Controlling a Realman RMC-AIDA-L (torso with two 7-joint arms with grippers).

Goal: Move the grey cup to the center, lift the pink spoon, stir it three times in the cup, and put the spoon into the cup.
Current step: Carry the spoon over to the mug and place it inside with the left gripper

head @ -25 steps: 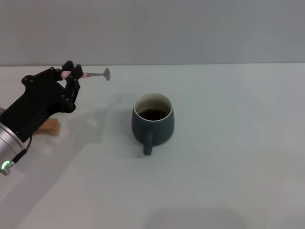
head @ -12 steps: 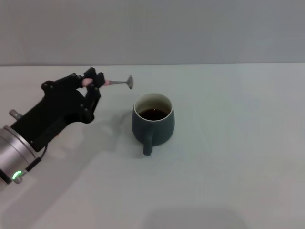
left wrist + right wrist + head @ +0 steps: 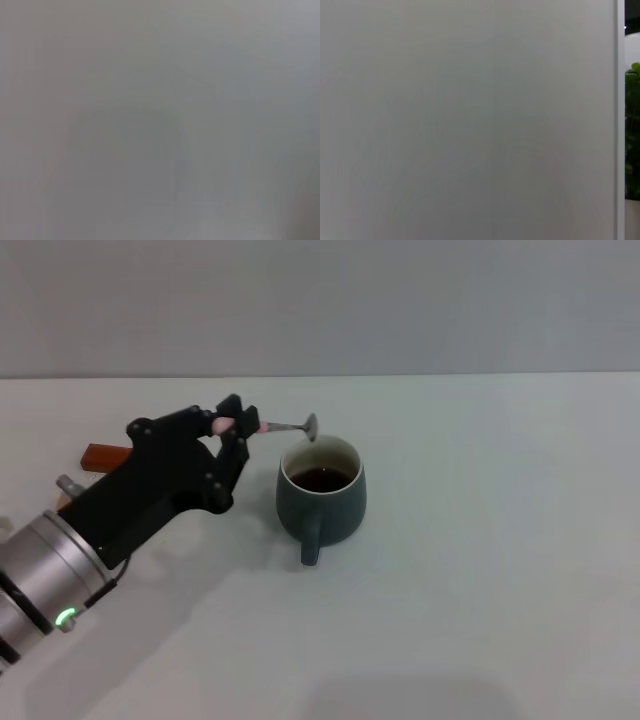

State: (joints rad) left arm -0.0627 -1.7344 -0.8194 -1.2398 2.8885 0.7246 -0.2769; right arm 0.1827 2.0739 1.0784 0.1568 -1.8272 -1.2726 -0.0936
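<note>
The grey cup (image 3: 321, 493) stands near the table's middle in the head view, dark liquid inside, its stubby handle pointing toward me. My left gripper (image 3: 237, 423) is shut on the pink spoon (image 3: 283, 427) by its pale handle. The spoon lies almost level, and its metal bowl hovers just above the cup's far-left rim. The left wrist view shows only a plain grey surface. My right gripper is out of view; its wrist view shows a blank wall.
A reddish-brown block (image 3: 104, 455) lies on the table behind my left arm, at the left. A strip of green plant (image 3: 632, 130) shows at the edge of the right wrist view.
My left gripper has carried the spoon rightward and toward me, from the far left of the table to the cup's rim. The reddish-brown block has come into view. The cup has not moved.
</note>
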